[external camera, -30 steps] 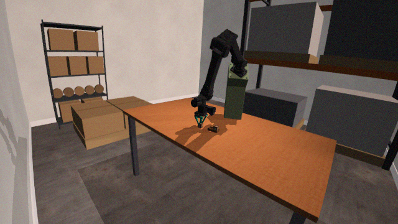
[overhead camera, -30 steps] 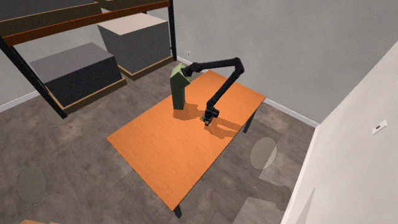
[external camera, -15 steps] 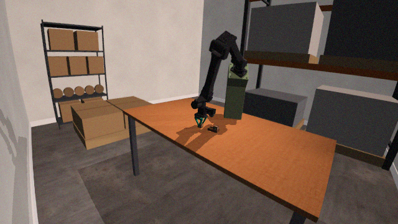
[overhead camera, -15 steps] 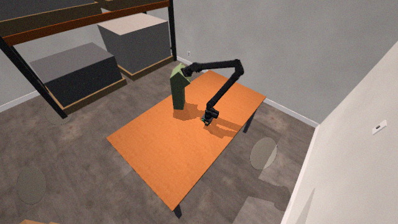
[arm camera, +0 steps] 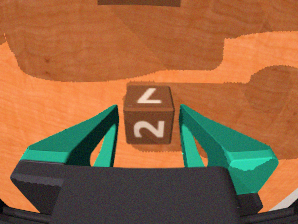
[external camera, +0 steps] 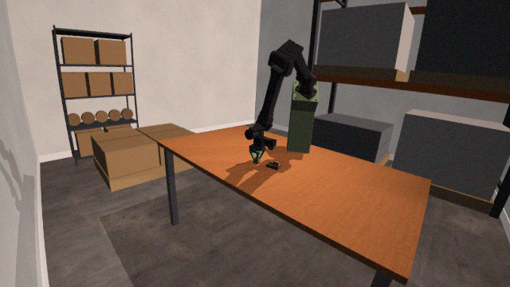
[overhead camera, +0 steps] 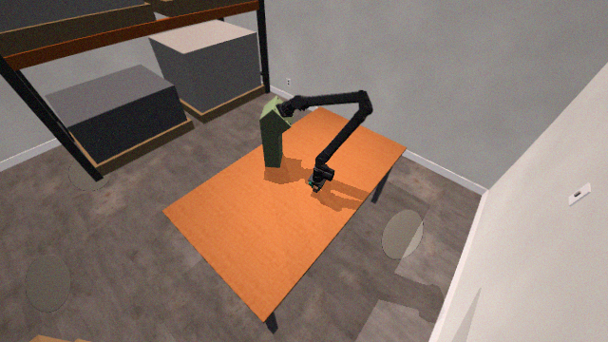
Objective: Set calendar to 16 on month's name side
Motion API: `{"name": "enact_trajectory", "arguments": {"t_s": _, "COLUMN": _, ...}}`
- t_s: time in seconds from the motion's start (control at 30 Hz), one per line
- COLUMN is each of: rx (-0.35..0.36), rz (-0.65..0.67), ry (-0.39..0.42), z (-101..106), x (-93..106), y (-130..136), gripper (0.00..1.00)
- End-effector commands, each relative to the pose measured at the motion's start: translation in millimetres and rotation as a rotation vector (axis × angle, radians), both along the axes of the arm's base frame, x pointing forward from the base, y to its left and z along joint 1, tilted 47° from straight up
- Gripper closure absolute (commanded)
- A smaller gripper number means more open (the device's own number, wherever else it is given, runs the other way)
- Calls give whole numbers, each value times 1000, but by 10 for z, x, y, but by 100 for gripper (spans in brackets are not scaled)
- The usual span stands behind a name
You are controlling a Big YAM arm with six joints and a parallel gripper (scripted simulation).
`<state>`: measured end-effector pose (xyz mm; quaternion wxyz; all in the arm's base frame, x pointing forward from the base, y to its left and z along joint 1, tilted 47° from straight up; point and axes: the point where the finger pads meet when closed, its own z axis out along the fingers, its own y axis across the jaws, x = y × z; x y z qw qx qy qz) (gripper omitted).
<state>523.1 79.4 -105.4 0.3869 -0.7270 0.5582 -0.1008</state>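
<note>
A small brown cube (arm camera: 149, 119) stands on the orange table (overhead camera: 247, 228) (external camera: 339, 191). It shows a 2 on the side facing the wrist camera and a 7 on its top. My gripper (arm camera: 148, 111) (overhead camera: 315, 188) (external camera: 255, 160) is low over the table and open. Its teal fingers stand on either side of the cube with a small gap on each side. The dark brown tray (external camera: 272, 164) lies on the table just beyond the cube.
The arm's green pedestal (overhead camera: 273, 138) (external camera: 302, 123) stands on the table behind the tray. Shelving with boxes lines the walls around the table.
</note>
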Motion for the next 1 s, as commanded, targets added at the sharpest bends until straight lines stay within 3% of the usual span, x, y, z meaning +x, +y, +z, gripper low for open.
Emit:
{"name": "enact_trajectory", "arguments": {"t_s": 0.0, "rx": 8, "rz": 9, "ry": 20, "z": -86, "x": -62, "y": 104, "gripper": 53}}
{"name": "enact_trajectory", "arguments": {"t_s": 0.53, "rx": 9, "rz": 9, "ry": 20, "z": -86, "x": -62, "y": 105, "gripper": 53}}
{"name": "enact_trajectory", "arguments": {"t_s": 0.57, "rx": 9, "rz": 9, "ry": 20, "z": -86, "x": -62, "y": 105, "gripper": 72}}
{"name": "enact_trajectory", "arguments": {"t_s": 0.97, "rx": 9, "rz": 9, "ry": 20, "z": -86, "x": -62, "y": 105, "gripper": 72}}
